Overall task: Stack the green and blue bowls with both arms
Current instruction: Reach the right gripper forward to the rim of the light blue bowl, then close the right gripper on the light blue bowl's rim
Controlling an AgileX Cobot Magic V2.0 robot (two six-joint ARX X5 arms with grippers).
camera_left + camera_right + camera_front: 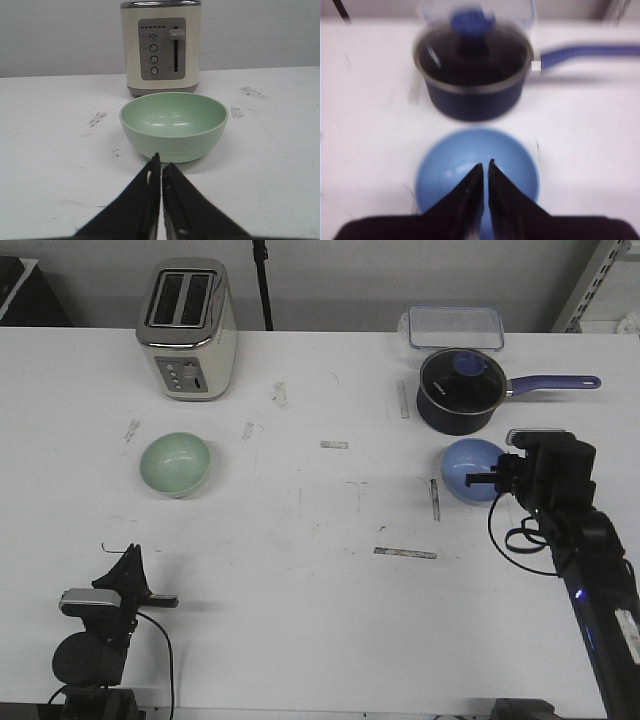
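Our right gripper point(485, 167) nearly closed, fingertips over the blue bowl point(471, 471) beside the saucepan point(457, 390), our left gripper point(161, 161) nearly closed, just short of the green bowl point(173, 125), toaster point(161, 46) behind

Bright even light, soft shadows, right wrist view blurred, saucepan point(472, 75) smeared, other views sharp

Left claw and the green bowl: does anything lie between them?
Nothing: in the left wrist view only bare, scuffed table separates the shut left claw from the green bowl.
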